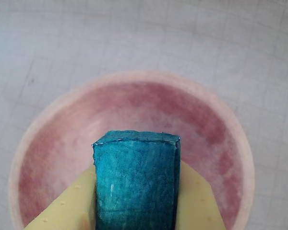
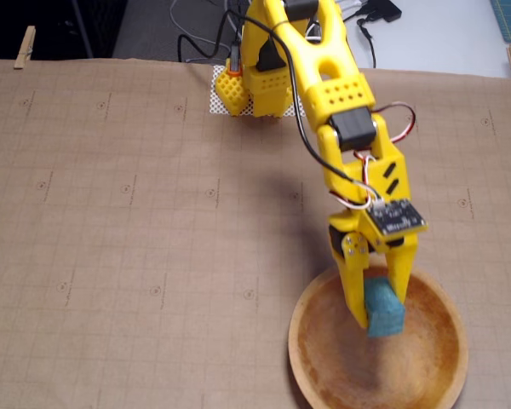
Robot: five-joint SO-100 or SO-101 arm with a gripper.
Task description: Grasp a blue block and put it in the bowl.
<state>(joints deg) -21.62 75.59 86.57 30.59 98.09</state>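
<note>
1. Teal-blue fills the middle of the wrist view: the blue block (image 1: pixel 136 184) sits right up against the lens, its speckled face squared to the camera.
2. Yellow jaws (image 1: pixel 134 211) press in on it from both sides in that view, closed down to the block's width and gripping it firmly.
3. Over to the fixed view, and the yellow arm (image 2: pixel 324 94) reaches down from its base at the top of the frame, with black cables trailing along it.
4. The jaws (image 2: pixel 376 319) point downward there, the blue block (image 2: pixel 384 310) pinched between the two fingers and tilted a little.
5. The block is held over the bowl (image 2: pixel 322 300), in the upper part of its inside. Whether it touches the wood cannot be told from either picture.
6. The bowl (image 1: pixel 53 110) looks pinkish and washed out in the wrist view, its pale rim curving round behind the block; in the fixed view it reads orange-brown with a mottled inside.
7. The bowl rests on the surface (image 2: pixel 136 221), a tan gridded mat, near the bottom right of the fixed view.
8. A wooden clothespin (image 2: pixel 25 47) clips the mat at its top left corner.
</note>
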